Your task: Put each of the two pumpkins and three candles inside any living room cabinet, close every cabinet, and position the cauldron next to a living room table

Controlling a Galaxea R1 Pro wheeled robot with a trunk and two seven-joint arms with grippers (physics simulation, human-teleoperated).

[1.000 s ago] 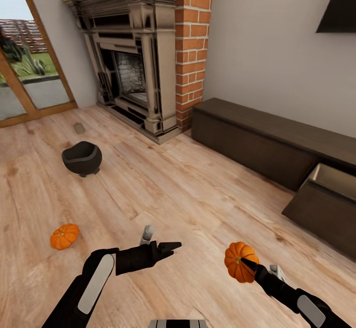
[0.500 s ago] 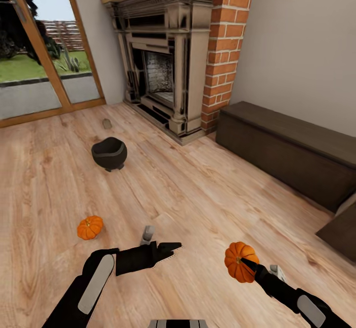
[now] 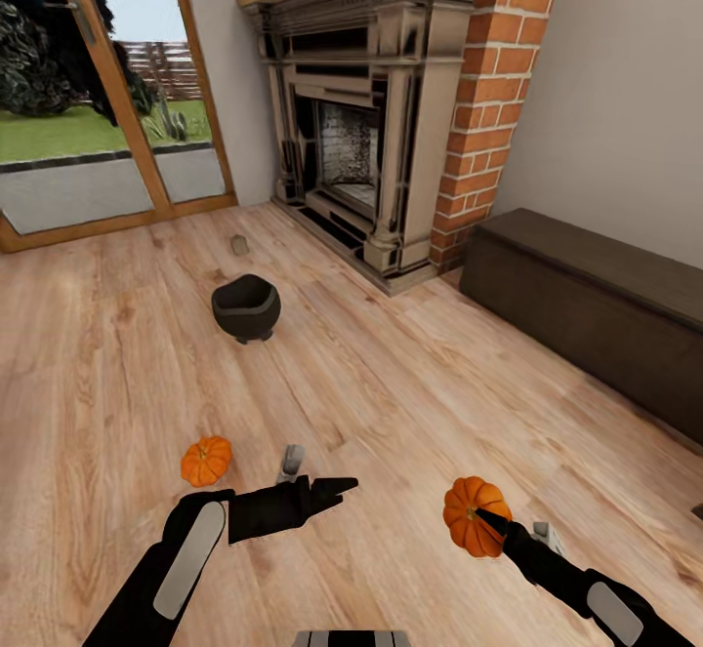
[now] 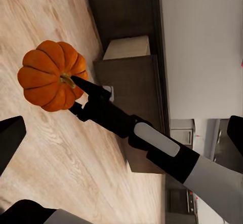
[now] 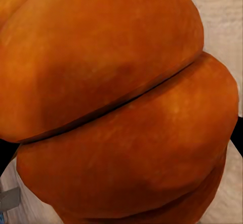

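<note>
Two pumpkins are in play. One pumpkin on the floor (image 3: 206, 460) lies just beyond and to the outer side of the left gripper (image 3: 337, 491), whose fingers stand wide apart and empty. The held pumpkin (image 3: 475, 515) sits pinched in the right gripper (image 3: 485, 522) — apparently rigid and light, but rounded and ribbed, so likely prone to rolling. Judged best grip: across the widest ribs. Farther off stands the cabinet (image 3: 596, 298).
</note>
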